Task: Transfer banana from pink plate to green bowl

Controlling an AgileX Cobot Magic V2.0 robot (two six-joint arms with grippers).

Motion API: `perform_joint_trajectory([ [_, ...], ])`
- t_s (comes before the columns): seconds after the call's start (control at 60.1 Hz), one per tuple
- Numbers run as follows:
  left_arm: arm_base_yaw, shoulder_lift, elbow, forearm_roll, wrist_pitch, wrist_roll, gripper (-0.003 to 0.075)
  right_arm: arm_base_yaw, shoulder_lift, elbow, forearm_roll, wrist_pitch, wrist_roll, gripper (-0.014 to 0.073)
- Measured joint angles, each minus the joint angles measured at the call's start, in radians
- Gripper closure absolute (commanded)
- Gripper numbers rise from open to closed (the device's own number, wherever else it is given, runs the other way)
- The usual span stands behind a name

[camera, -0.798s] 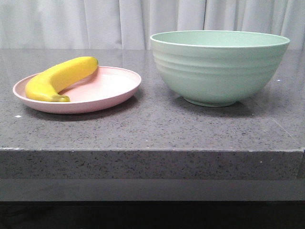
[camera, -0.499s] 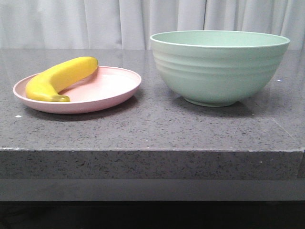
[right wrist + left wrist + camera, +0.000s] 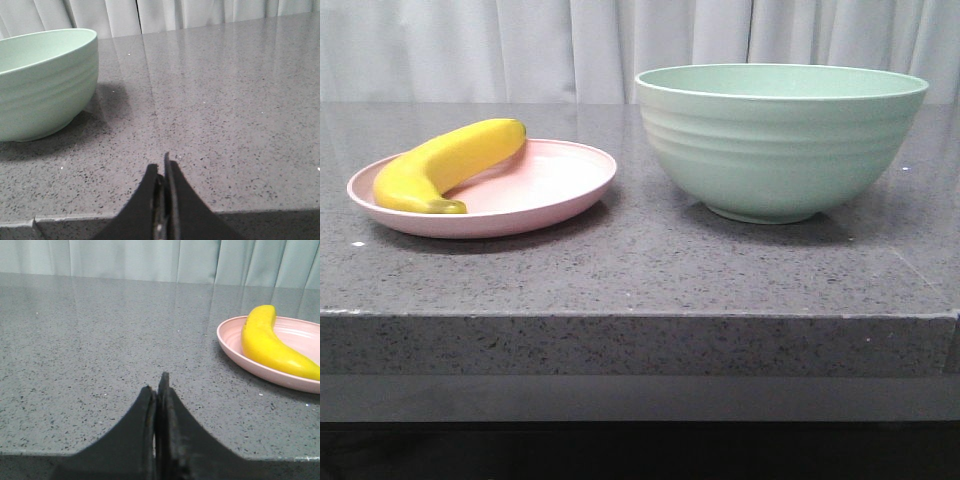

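Observation:
A yellow banana (image 3: 445, 164) with a dark tip lies on the left part of the pink plate (image 3: 550, 190), at the table's left in the front view. The pale green bowl (image 3: 782, 140) stands upright to the plate's right and looks empty. Neither gripper shows in the front view. In the left wrist view my left gripper (image 3: 157, 390) is shut and empty, low at the table's front edge, well apart from the banana (image 3: 267, 342) and plate (image 3: 235, 347). In the right wrist view my right gripper (image 3: 162, 172) is shut and empty at the front edge, apart from the bowl (image 3: 45, 82).
The objects rest on a dark grey speckled stone table (image 3: 640, 260) with a thick front edge (image 3: 640, 340). A pale curtain (image 3: 520, 50) hangs behind the table.

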Motion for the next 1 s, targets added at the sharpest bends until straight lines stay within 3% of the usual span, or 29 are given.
perform_joint_trajectory([
  [0.682,0.0,0.0,-0.009,-0.03,-0.027,-0.006,0.0741,0.0,0.0,-0.011,0.0,0.021,0.0,0.0701],
  [0.815,0.0,0.0,-0.111,-0.046,-0.027,-0.015,0.0741,0.0,0.0,-0.142,-0.031,0.157,-0.002,0.0701],
  [0.998,0.0,0.118,-0.381,-0.048,0.048,-0.015,0.0741,0.0,0.057,-0.413,-0.075,0.289,-0.005,0.0701],
])
